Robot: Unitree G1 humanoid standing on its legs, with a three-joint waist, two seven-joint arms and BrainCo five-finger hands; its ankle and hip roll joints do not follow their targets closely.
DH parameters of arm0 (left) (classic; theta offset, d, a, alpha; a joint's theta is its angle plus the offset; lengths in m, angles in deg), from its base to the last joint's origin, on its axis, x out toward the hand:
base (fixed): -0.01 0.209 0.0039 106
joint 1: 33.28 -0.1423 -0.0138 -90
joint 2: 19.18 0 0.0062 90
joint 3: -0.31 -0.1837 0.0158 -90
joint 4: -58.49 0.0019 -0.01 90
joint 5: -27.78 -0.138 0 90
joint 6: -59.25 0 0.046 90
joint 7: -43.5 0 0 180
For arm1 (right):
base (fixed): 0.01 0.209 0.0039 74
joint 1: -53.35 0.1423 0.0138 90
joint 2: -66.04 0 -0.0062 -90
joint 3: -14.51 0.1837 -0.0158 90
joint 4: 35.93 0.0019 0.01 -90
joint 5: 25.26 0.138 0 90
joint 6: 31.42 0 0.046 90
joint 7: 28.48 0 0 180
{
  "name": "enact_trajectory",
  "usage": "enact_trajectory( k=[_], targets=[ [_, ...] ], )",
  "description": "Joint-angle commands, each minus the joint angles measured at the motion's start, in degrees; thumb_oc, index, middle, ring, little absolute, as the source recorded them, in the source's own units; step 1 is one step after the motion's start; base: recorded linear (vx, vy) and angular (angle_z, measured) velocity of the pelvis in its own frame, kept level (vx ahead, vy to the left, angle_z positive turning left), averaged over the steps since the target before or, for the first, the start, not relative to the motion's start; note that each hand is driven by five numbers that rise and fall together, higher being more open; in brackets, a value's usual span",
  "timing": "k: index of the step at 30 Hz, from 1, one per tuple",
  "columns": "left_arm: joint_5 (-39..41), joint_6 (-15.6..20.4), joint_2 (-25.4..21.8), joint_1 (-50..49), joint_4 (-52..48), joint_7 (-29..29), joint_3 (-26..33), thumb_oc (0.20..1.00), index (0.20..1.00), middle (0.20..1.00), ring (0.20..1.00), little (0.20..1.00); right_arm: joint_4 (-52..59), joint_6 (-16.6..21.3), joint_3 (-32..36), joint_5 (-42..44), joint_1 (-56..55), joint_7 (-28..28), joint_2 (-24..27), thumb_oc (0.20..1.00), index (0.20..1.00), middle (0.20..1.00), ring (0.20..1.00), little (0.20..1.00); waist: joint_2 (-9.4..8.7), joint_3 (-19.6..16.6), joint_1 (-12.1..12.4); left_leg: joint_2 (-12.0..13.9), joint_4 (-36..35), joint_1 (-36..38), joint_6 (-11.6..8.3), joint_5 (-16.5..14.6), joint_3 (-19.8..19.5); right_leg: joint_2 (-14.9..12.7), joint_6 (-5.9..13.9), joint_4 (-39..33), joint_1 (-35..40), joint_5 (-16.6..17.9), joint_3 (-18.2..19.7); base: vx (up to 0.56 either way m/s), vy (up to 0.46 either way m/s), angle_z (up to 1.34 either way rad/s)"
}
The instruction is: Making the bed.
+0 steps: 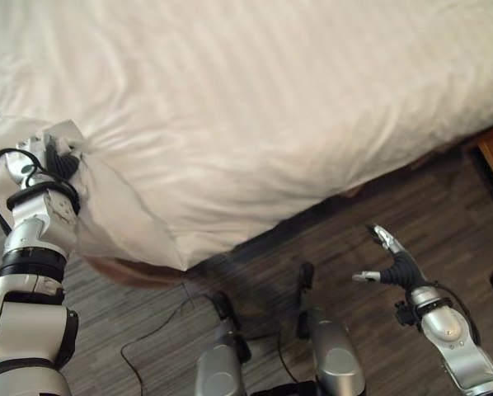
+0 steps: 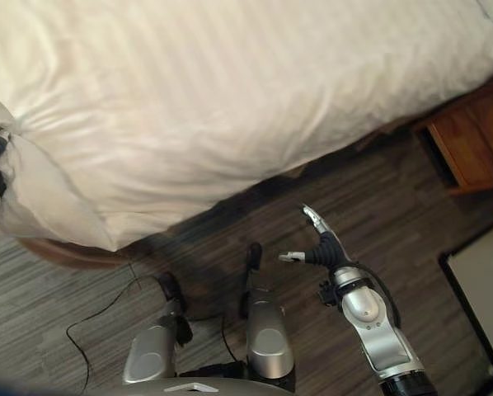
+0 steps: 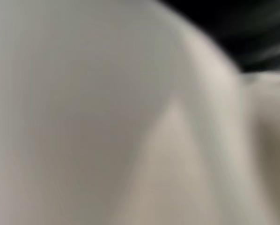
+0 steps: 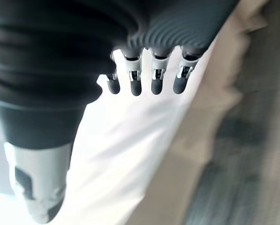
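A white striped duvet (image 1: 255, 107) covers the bed and hangs over its near edge. Its near-left corner (image 1: 119, 210) is bunched and raised off the bed, and it drapes down over the bed's corner. My left hand (image 1: 58, 162) sits right at that bunched corner, its dark cover against the cloth. White cloth (image 3: 107, 117) lies close against the left wrist view. My right hand (image 2: 319, 241) hovers over the floor, apart from the bed, open with its fingers (image 4: 136, 84) straight and holding nothing.
A wooden nightstand (image 2: 469, 136) stands by the bed's far right side. The bed's brown base (image 1: 127, 271) shows under the lifted corner. A pale panel with a dark border (image 2: 481, 285) lies on the grey plank floor (image 1: 230, 272) at the right.
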Motion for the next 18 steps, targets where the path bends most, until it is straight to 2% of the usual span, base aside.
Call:
enact_trajectory(
  k=[1,3,6,7,8,9,10,11,12,14,15,16,18],
  targets=[
    [3.9,0.9,-2.0,-1.6,1.1,-1.2,1.0,0.200,0.200,0.200,0.200,0.200,1.5,2.9,-0.4,2.8,0.9,-0.9,-2.3,1.000,1.000,1.000,1.000,1.000,1.49,-6.0,1.4,-4.2,3.4,-4.7,5.56,-4.0,-3.9,5.7,1.01,12.5,-3.7,-18.2,13.9,0.04,-0.066,1.58],
    [4.7,1.2,-1.0,-4.7,0.3,-0.8,3.2,0.200,0.200,0.200,0.200,0.200,0.9,2.8,-1.5,2.7,1.0,-1.2,-2.6,1.000,1.000,1.000,1.000,1.000,2.26,-7.6,2.9,-4.8,3.3,-4.2,5.35,-3.8,-5.9,5.4,-0.34,12.0,-1.3,-19.5,10.9,0.05,-0.148,0.99],
    [5.7,1.4,-0.2,-16.6,-3.2,-1.0,10.9,0.200,0.200,0.200,0.200,0.200,0.0,1.9,-2.9,2.3,1.6,-2.7,-2.9,1.000,1.000,1.000,1.000,1.000,3.28,-10.3,5.0,-4.4,3.0,-3.3,4.62,-3.6,-6.1,5.4,-0.85,7.8,2.5,-19.0,7.7,0.03,-0.144,0.51],
    [5.7,1.4,0.6,-20.0,-3.9,-0.9,12.9,0.354,0.354,0.354,0.354,0.354,-0.3,1.6,-3.2,2.5,1.9,-3.1,-3.0,1.000,1.000,1.000,1.000,1.000,3.44,-10.6,5.5,-4.3,4.0,-3.5,4.26,-3.5,-5.9,5.3,-1.06,6.5,3.7,-18.9,7.0,-0.01,-0.121,0.24],
    [5.8,1.5,1.6,-23.8,-4.4,-0.9,14.9,0.592,0.592,0.592,0.592,0.592,-0.3,1.7,-3.3,3.2,2.2,-3.5,-2.7,1.000,1.000,1.000,1.000,1.000,3.60,-10.4,5.9,-4.0,6.5,-4.1,3.58,-3.7,-5.4,4.8,-1.30,4.8,5.7,-19.2,5.4,-0.03,-0.084,0.30],
    [5.8,1.5,1.6,-24.0,-4.5,-0.9,15.2,0.702,0.702,0.702,0.702,0.702,-0.3,1.7,-3.4,3.2,2.3,-3.5,-2.6,1.000,1.000,1.000,1.000,1.000,3.70,-10.5,5.7,-3.9,6.5,-4.3,3.57,-3.6,-5.5,4.9,-1.33,4.6,5.6,-18.9,5.3,-0.09,-0.087,0.23],
    [6.0,1.2,2.2,-26.0,-4.7,-0.8,16.5,0.956,0.956,0.956,0.956,0.956,-0.5,1.7,-3.0,3.4,2.7,-3.5,-2.2,1.000,1.000,1.000,1.000,1.000,3.73,-10.1,5.6,-2.7,9.6,-5.9,2.75,-3.3,-3.0,4.3,-1.61,3.8,6.6,-19.2,3.0,-0.15,-0.045,0.63],
    [5.8,0.6,2.6,-29.1,-3.4,-0.1,18.8,1.000,1.000,1.000,1.000,1.000,-0.4,1.4,-2.7,2.8,2.8,-3.6,-1.4,1.000,1.000,1.000,1.000,1.000,3.75,-10.1,4.9,1.2,11.9,-5.1,2.04,-4.1,5.4,3.3,-1.82,3.4,7.5,-19.6,1.0,-0.07,-0.032,0.72],
    [5.9,0.4,2.8,-30.5,-1.9,-0.1,19.9,1.000,1.000,1.000,1.000,1.000,-0.4,1.4,-2.6,2.5,2.5,-3.7,-1.3,1.000,1.000,1.000,1.000,1.000,3.48,-10.8,4.8,2.0,12.5,-3.7,1.52,-6.1,6.2,2.9,-1.47,3.2,8.4,-20.1,1.1,0.02,0.021,1.00],
    [7.0,0.6,4.2,-34.4,3.9,-0.1,22.1,1.000,1.000,1.000,1.000,1.000,-0.2,1.6,-2.6,2.0,1.3,-4.4,-1.0,1.000,1.000,1.000,1.000,1.000,3.30,-12.0,4.5,3.0,13.5,-1.2,1.30,-8.5,5.2,2.1,-0.83,3.4,8.7,-19.4,0.8,0.08,0.030,0.37],
    [7.0,0.6,4.3,-34.5,3.9,-0.2,22.1,1.000,1.000,1.000,1.000,1.000,-0.2,1.6,-2.6,2.0,1.3,-4.4,-0.9,1.000,1.000,1.000,1.000,1.000,3.30,-12.0,4.5,3.0,13.5,-1.2,1.30,-8.5,5.2,2.1,-0.83,3.4,8.7,-19.4,0.8,0.02,0.088,-0.19],
    [7.9,0.8,5.0,-37.2,10.7,0.1,23.2,1.000,1.000,1.000,1.000,1.000,0.0,1.8,-1.9,2.6,-0.5,-5.1,-1.5,1.000,1.000,1.000,1.000,1.000,4.16,-13.5,3.8,3.1,10.6,1.2,1.56,-6.8,4.6,2.1,-0.66,3.1,8.2,-18.2,-0.3,0.09,0.119,-0.22],
    [8.5,0.9,5.3,-37.2,15.1,0.2,22.7,1.000,1.000,1.000,1.000,1.000,-0.2,2.0,-0.7,3.0,-2.2,-5.0,-1.5,1.000,1.000,1.000,1.000,1.000,4.80,-14.7,3.1,3.2,6.0,3.3,0.78,-6.3,5.4,1.6,-0.04,3.3,8.7,-19.1,-1.4,0.10,0.150,-0.09]
  ],
)
